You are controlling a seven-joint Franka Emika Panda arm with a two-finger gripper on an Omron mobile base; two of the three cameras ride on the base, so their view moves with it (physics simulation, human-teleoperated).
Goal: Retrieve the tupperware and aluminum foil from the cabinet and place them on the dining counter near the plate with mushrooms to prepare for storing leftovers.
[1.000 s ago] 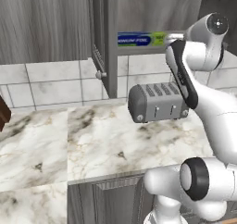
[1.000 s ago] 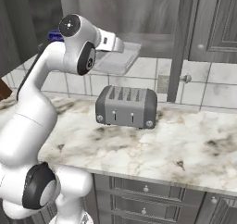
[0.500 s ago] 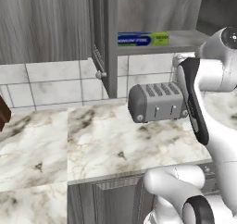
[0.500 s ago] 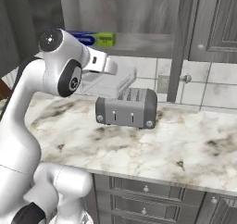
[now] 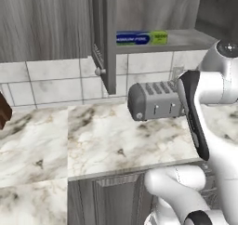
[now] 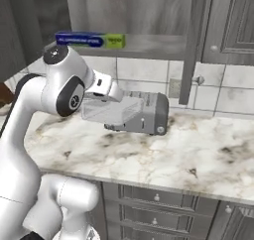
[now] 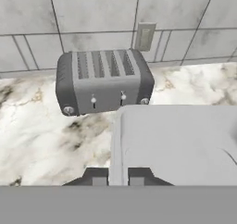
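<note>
My gripper (image 6: 110, 98) is shut on the tupperware (image 6: 106, 110), a pale translucent lidded box held level above the marble counter, just in front of the toaster. In the hand view the tupperware (image 7: 178, 144) spreads to the right of my gripper (image 7: 117, 177), whose tips clamp its near left edge. The aluminum foil (image 5: 142, 37), a blue carton with a yellow-green end, lies on the shelf of the open grey cabinet (image 5: 186, 38). From the right, the aluminum foil (image 6: 89, 39) sits above and behind my arm.
A grey slotted toaster (image 5: 153, 100) (image 6: 155, 112) (image 7: 102, 79) stands on the wall counter (image 5: 93, 145) against the tiles. The cabinet door (image 5: 104, 38) (image 6: 193, 40) hangs open, edge-on, its round knob low. A wall outlet (image 7: 145, 36) is behind the toaster.
My arm has drawn the tupperware out from shelf height and down, so it now hangs in front of the toaster. The foil has stayed on the shelf.
</note>
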